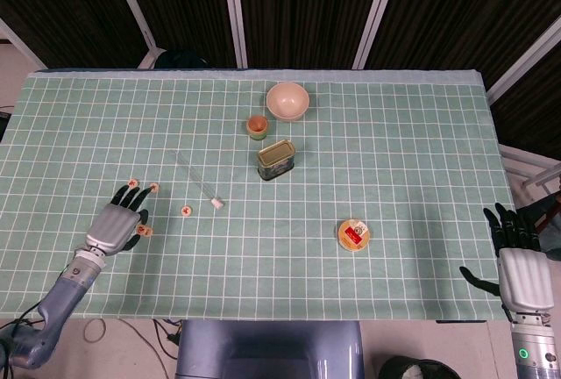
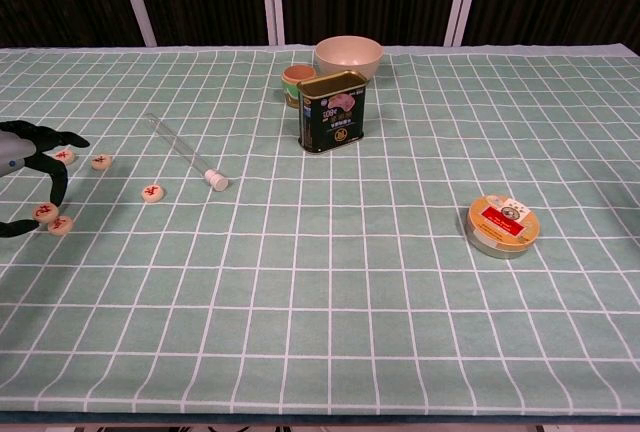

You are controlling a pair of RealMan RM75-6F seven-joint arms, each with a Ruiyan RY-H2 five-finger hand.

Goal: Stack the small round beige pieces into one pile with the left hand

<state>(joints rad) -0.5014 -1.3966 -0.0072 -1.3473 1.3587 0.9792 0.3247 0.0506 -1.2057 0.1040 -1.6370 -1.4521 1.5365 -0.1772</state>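
Small round beige pieces with red marks lie at the table's left. Two sit close together, one point(image 2: 64, 156) beside the other point(image 2: 101, 162); a third point(image 2: 152, 191) lies apart to the right, and another point(image 2: 61, 224) lies nearer the front. My left hand point(image 1: 114, 225) hovers over this group and pinches one more piece point(image 2: 44, 213) between thumb and a finger, right beside the front piece. In the chest view the left hand point(image 2: 22, 135) is cut off by the left edge. My right hand point(image 1: 524, 265) rests off the table's right edge, fingers apart and holding nothing.
A glass test tube point(image 2: 185, 150) lies just right of the pieces. A green tin can point(image 1: 276, 159), a small orange cup point(image 1: 256, 125) and a beige bowl point(image 1: 287, 100) stand at the table's middle back. A round tin point(image 1: 353, 235) sits toward the front right.
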